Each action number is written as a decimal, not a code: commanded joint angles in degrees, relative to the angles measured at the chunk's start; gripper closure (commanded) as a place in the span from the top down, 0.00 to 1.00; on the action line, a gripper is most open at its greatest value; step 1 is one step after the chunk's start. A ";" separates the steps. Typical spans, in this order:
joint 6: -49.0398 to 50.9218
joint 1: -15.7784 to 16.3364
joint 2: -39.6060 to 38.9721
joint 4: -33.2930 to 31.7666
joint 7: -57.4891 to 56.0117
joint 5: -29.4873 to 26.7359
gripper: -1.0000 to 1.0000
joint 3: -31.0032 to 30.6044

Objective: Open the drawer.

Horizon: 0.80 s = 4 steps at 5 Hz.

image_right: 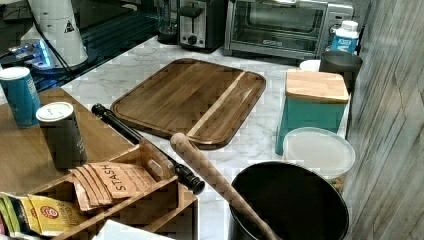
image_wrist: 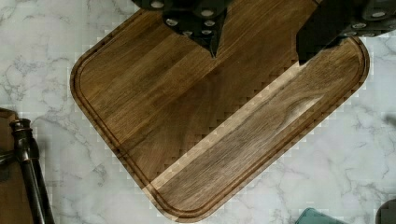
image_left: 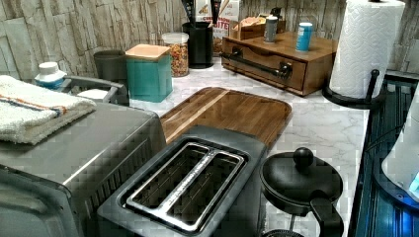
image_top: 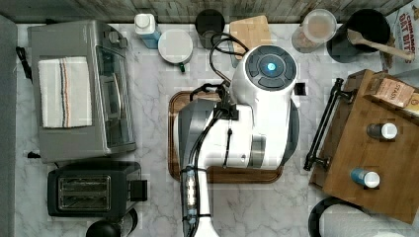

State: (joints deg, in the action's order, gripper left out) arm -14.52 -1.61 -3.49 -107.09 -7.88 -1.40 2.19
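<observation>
the drawer (image_left: 262, 66) looks fully shut; the tool (image_wrist: 259, 35), fingers spread and empty, hangs over the wooden tray (image_wrist: 140, 88), well apart from the handle (image_top: 323, 123); nothing of the task looks begun.

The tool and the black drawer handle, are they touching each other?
Apart. In the wrist view the tool hangs open above the wooden tray, while the black handle sits off at the picture's edge, with bare marble counter between them.
</observation>
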 commanded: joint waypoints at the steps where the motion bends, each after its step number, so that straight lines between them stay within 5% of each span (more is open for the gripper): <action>1: 0.00 -0.15 0.00 -0.12 -0.05 -0.33 1.00 0.02; 4: -9.68 -3.80 0.76 -6.50 -8.94 3.93 1.00 3.34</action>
State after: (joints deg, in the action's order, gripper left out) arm -22.06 -1.89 -5.01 -111.79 -11.43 1.68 2.19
